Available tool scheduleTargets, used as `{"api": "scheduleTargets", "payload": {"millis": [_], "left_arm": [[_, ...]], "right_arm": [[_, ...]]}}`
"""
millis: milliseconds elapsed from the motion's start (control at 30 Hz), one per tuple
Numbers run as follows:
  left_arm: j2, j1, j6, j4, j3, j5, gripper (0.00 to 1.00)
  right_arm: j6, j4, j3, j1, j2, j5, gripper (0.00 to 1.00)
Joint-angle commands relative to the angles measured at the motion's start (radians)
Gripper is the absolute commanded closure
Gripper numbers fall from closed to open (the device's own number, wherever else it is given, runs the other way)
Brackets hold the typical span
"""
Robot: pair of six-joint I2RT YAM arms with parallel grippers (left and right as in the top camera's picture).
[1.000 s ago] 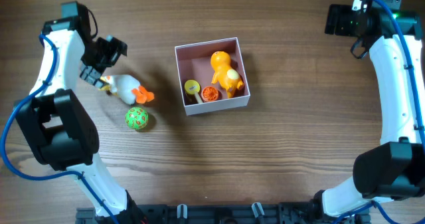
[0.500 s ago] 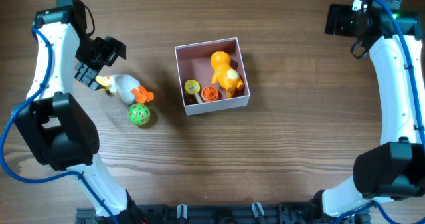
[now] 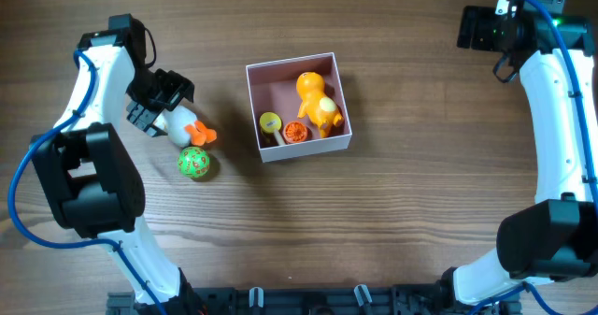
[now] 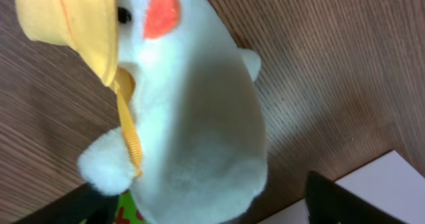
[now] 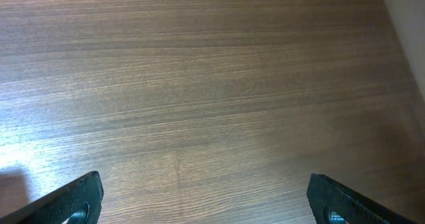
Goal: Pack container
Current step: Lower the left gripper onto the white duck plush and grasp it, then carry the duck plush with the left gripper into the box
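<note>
The container (image 3: pixel 308 148) is a square white box with a pink inside, at the table's middle. It holds an orange duck toy (image 3: pixel 316 100), a small yellow disc (image 3: pixel 270 121) and a small orange piece (image 3: pixel 296 133). A white plush duck (image 3: pixel 179 124) with a yellow bill lies left of it. My left gripper (image 3: pixel 159 105) hangs over the duck's head, open. In the left wrist view the duck (image 4: pixel 192 111) fills the space between the spread fingers (image 4: pixel 199 209). My right gripper (image 3: pixel 478 27) is open and empty at the far right, over bare wood (image 5: pixel 206 197).
A green ball with red marks (image 3: pixel 193 164) lies just below the plush duck, and its edge shows in the left wrist view (image 4: pixel 126 211). A corner of the container (image 4: pixel 388 184) shows at the lower right of that view.
My left gripper has moved right and down from beside the plush duck to over its head. The duck, ball, container and right arm have not moved.
</note>
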Motion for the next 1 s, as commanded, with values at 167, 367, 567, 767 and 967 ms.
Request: {"api": "scheduleTargets", "payload": {"millis": [167, 367, 567, 767, 967], "left_arm": [[-0.001, 0.003, 0.003, 0.011, -0.026, -0.074, 0.15], [-0.001, 0.003, 0.003, 0.041, -0.083, -0.077, 0.44], [-0.007, 0.003, 0.010, 0.037, -0.043, -0.054, 0.96], [-0.065, -0.006, 0.083, -0.040, 0.217, -0.055, 0.96], [-0.147, -0.143, 0.170, -0.066, 0.493, 0.019, 0.96]], "right_arm": [[0.008, 0.000, 0.015, 0.000, -0.014, -0.005, 0.00], [0.008, 0.000, 0.015, 0.000, -0.014, -0.005, 0.00], [0.008, 0.000, 0.015, 0.000, -0.014, -0.005, 0.00], [0.008, 0.000, 0.015, 0.000, -0.014, -0.005, 0.00], [0.008, 0.000, 0.015, 0.000, -0.014, -0.005, 0.00]]}}
